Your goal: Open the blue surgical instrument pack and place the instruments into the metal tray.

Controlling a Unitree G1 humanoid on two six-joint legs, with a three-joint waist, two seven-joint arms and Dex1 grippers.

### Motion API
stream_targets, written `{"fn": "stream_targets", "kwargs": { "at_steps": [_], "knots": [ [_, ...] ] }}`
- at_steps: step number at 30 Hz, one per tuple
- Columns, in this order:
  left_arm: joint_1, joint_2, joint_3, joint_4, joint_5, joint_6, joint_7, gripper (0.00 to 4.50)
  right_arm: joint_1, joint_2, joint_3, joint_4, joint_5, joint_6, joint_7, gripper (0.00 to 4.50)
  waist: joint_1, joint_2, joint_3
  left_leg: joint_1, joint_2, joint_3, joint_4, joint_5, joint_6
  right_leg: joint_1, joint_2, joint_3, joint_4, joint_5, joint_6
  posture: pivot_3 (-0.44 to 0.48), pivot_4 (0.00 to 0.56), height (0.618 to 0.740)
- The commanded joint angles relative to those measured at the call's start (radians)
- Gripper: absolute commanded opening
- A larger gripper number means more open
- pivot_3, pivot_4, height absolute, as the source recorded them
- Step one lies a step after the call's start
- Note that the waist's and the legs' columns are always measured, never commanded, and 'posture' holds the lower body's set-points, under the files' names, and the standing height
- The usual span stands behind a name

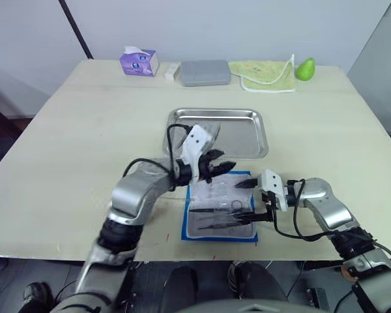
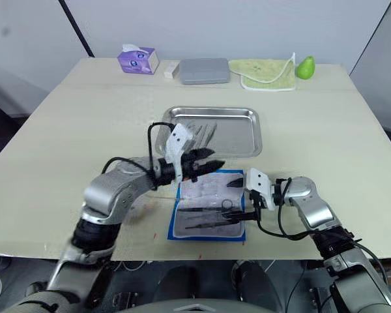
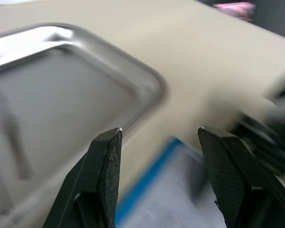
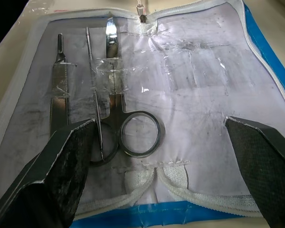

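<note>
Right gripper (image 4: 161, 156): I see it spread wide, empty, poised over the open pack's lining.
Left gripper (image 3: 156, 166): parted, empty, above the pack's far edge, beside the tray rim.
Blue surgical instrument pack (image 1: 216, 195): open flat near the tabletop's front edge.
Instruments (image 4: 104, 99): scissors and slim tools lying in the lining.
Metal tray (image 1: 244, 134): mid-tabletop, just behind the pack.
</note>
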Motion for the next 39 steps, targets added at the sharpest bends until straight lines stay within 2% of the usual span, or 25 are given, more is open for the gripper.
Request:
{"fn": "stream_targets", "kwargs": {
  "at_steps": [1, 4, 6, 8, 9, 15, 20, 30, 34, 39],
  "knots": [
    [0.038, 0.066, 0.053, -0.012, -0.038, -0.196, -0.177, 2.67, 0.062, -0.001, 0.064, 0.094, -0.055, 0.036, 0.012, 4.50, -0.001, 0.000, 0.001, 0.000, 0.000, 0.000, 0.000, 0.000, 0.000, 0.000, 0.000, 0.000, 0.000, 0.000, 0.000, 0.000, 0.150, 0.740],
    [0.092, 0.171, 0.112, 0.020, -0.098, -0.237, -0.327, 2.67, 0.071, -0.002, 0.054, 0.085, -0.049, 0.034, 0.010, 4.50, -0.002, 0.000, 0.001, 0.000, 0.001, 0.000, 0.000, 0.000, 0.000, -0.001, 0.001, 0.001, 0.000, -0.001, -0.002, 0.000, 0.150, 0.740],
    [0.141, 0.228, 0.183, 0.038, -0.173, -0.249, -0.428, 3.19, 0.079, -0.005, 0.046, 0.074, -0.043, 0.034, 0.009, 4.50, -0.001, 0.001, 0.001, 0.000, 0.002, 0.000, 0.000, 0.000, 0.000, -0.002, 0.001, 0.002, 0.000, -0.002, -0.003, 0.000, 0.150, 0.740],
    [0.186, 0.265, 0.222, 0.039, -0.207, -0.276, -0.490, 4.25, 0.086, -0.010, 0.040, 0.066, -0.039, 0.033, 0.011, 4.50, 0.005, 0.000, 0.002, -0.001, 0.002, -0.001, -0.001, 0.000, 0.000, -0.002, 0.001, 0.000, -0.001, -0.003, -0.004, 0.000, 0.150, 0.740],
    [0.224, 0.290, 0.252, 0.039, -0.211, -0.293, -0.523, 4.44, 0.089, -0.014, 0.037, 0.061, -0.037, 0.033, 0.015, 4.50, 0.007, 0.000, 0.002, -0.001, 0.002, -0.001, -0.001, 0.000, 0.000, -0.002, 0.001, 0.000, -0.001, -0.004, -0.005, 0.000, 0.150, 0.740],
    [0.399, 0.408, 0.378, 0.099, -0.200, -0.403, -0.652, 4.47, 0.090, -0.031, 0.016, 0.051, -0.021, 0.033, 0.032, 4.50, 0.006, 0.001, 0.004, -0.002, 0.003, 0.000, -0.002, 0.000, 0.000, -0.003, -0.002, 0.000, -0.004, -0.004, -0.006, 0.000, 0.150, 0.740],
    [0.452, 0.450, 0.431, 0.163, -0.184, -0.474, -0.693, 4.47, 0.090, -0.044, 0.003, 0.052, -0.009, 0.028, 0.047, 4.50, 0.015, 0.004, 0.007, -0.003, 0.003, 0.000, -0.003, 0.000, 0.000, -0.003, -0.010, -0.001, -0.005, -0.004, -0.006, 0.000, 0.150, 0.740],
    [0.416, 0.444, 0.384, 0.155, -0.186, -0.499, -0.682, 4.47, 0.089, -0.041, -0.027, 0.010, 0.041, 0.037, 0.063, 4.50, 0.026, 0.002, 0.008, -0.006, 0.002, 0.001, -0.003, -0.001, 0.001, -0.003, -0.010, -0.003, -0.011, -0.003, -0.006, 0.000, 0.150, 0.740],
    [0.383, 0.435, 0.341, 0.164, -0.172, -0.511, -0.684, 4.47, 0.098, -0.050, -0.099, -0.101, 0.151, 0.105, 0.067, 4.50, 0.029, 0.006, 0.011, -0.010, 0.002, 0.001, -0.003, -0.001, 0.001, -0.005, -0.007, -0.005, -0.011, -0.003, -0.006, 0.000, 0.150, 0.740],
    [0.339, 0.417, 0.287, 0.197, -0.138, -0.543, -0.693, 4.47, 0.148, -0.121, -0.214, -0.323, 0.299, 0.220, 0.057, 4.50, 0.031, 0.012, 0.016, -0.024, 0.002, 0.001, -0.001, 0.000, 0.001, -0.017, 0.000, -0.005, -0.010, -0.001, -0.002, 0.000, 0.150, 0.740]
  ]
}}
